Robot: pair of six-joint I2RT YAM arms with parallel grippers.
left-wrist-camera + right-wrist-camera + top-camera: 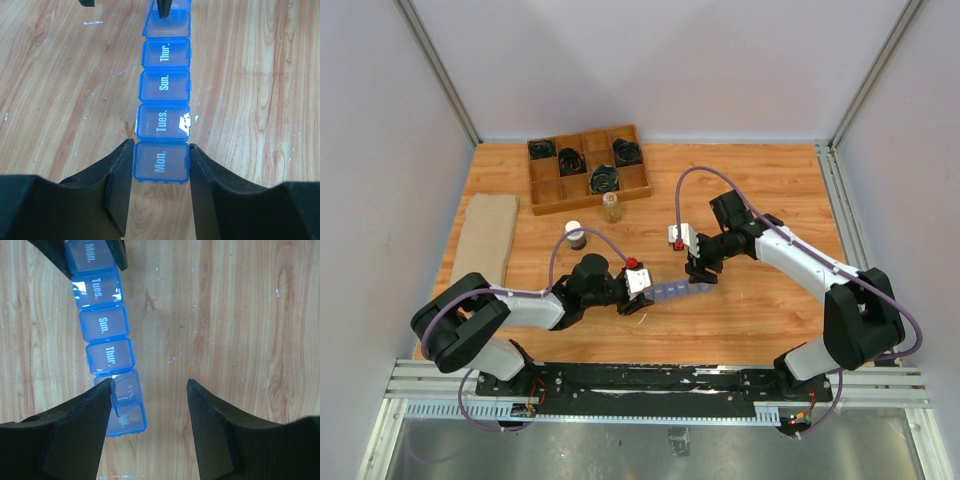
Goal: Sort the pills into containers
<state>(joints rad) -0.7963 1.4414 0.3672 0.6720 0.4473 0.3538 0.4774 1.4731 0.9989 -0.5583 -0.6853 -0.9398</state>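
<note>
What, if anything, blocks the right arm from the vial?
Probably nothing, so likely yes: the right gripper is open at the organizer's far end, and only bare table lies between it and the vial. The tray sits close behind the vial.

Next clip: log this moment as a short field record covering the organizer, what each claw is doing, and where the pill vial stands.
pill organizer: lying flat on the table between the two arms
labels readable: Mon., Tues., Sun., Thur., in that order
left claw: shut on the Mon. end
right claw: open, one finger against the strip's far end
pill vial: upright beside the wooden tray, untouched
brown bottle: upright, white cap on, near the vial
</note>
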